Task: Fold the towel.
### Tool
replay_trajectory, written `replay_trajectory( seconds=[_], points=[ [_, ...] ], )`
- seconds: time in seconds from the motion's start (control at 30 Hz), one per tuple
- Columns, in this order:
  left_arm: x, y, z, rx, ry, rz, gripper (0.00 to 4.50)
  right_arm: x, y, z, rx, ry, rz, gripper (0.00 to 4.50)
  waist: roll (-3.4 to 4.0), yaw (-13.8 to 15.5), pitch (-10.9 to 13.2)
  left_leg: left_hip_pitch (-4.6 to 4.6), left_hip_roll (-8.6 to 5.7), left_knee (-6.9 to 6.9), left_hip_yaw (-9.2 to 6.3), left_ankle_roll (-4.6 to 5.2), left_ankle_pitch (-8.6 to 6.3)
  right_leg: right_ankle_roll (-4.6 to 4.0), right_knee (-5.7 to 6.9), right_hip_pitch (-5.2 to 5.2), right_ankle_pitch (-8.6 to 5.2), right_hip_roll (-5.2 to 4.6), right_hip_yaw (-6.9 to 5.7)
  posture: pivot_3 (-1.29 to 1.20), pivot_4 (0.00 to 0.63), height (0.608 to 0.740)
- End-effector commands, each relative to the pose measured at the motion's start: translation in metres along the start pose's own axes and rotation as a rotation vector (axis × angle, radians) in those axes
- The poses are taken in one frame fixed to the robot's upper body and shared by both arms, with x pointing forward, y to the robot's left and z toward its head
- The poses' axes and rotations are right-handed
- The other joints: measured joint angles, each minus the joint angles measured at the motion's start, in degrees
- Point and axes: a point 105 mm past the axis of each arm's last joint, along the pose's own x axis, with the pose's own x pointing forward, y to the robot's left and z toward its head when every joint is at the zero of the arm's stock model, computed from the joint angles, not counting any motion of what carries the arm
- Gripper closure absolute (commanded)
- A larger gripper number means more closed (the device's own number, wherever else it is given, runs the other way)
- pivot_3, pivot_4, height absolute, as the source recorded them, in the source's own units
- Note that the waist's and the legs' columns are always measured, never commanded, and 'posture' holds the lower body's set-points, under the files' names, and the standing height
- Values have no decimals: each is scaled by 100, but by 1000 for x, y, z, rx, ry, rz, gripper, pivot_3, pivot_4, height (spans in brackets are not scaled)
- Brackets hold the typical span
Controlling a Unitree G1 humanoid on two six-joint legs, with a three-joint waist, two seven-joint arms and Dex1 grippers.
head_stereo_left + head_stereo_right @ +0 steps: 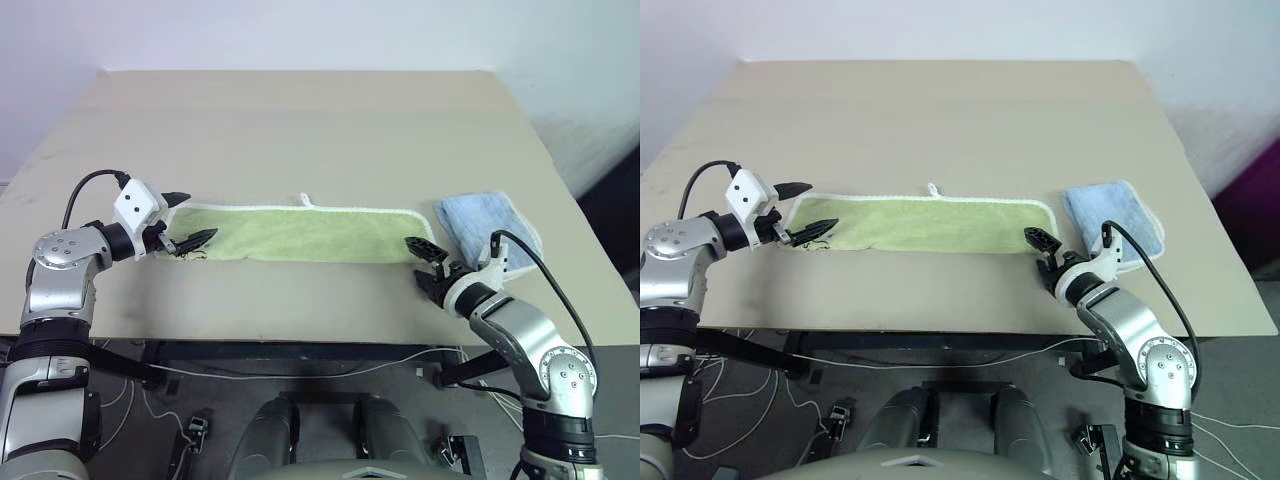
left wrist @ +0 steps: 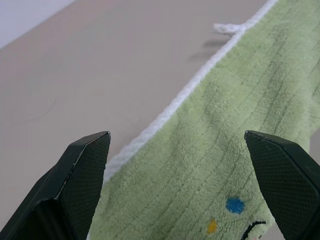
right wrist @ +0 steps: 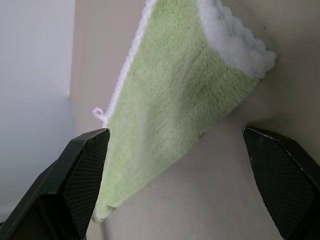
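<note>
As both arms sit at opposite ends, towel [image 1: 295, 233] lies flat on desk [image 1: 300, 130], long axis running L–R between them. Right hand [image 1: 427, 262] spread wide, empty, just short of towel's near right corner. Left hand [image 1: 186, 224] also wide, straddling left end w/o gripping. Blue cloth [image 1: 482, 226] just beside right end; nothing obstructs.

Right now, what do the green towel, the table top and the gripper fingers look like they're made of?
The towel: soft terry-like cloth, fluffy ribbed pile, white stitched edging. The table: smooth matte beige board, probably laminate or painted wood; no grain shows. The left gripper fingers: black hard plastic by the look, with finely cross-hatched pads.
</note>
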Motion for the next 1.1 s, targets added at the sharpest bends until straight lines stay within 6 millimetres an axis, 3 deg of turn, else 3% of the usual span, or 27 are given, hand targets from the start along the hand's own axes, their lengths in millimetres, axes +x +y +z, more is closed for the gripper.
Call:
replay_trajectory(
  seconds=[0.03, 0.37, 0.47, 0.83, 1.1],
  points=[
    [-2, 4, 12, 35, -26, 5, 0, 9, -9, 3, 23, -24, -32, 35, -5, -18, -3, 2, 2, -1, 0, 0, 0, 0, 0, 1, 0, 0, 0, 0, 150, 740],
    [-2, 4, 14, 35, -28, 7, 0, 21, -10, 28, 39, -157, -32, 35, -20, -95, -16, 10, 3, 0, -2, 0, 0, 0, 2, 12, 0, 3, -1, 0, 150, 740],
    [0, 3, 15, 36, -33, 3, 0, 22, -9, 31, 42, -180, -29, 625, -20, -79, -16, 9, 1, 0, -2, 0, 0, 0, 2, 11, 0, 2, -2, 0, 150, 740],
    [2, 0, 14, 29, -39, -4, 0, 9, 5, 42, 29, -252, 4, 4463, -18, -103, -15, 4, 1, -6, -2, 0, 0, 0, 1, 0, 0, -1, 0, 0, 150, 740],
    [7, -5, 12, 18, -45, -10, 0, 0, 28, 47, -24, -260, 59, 4463, -17, -98, -14, 2, 1, -6, -2, 0, 0, 0, 0, 0, 0, -2, 0, 0, 150, 740]
  ],
)
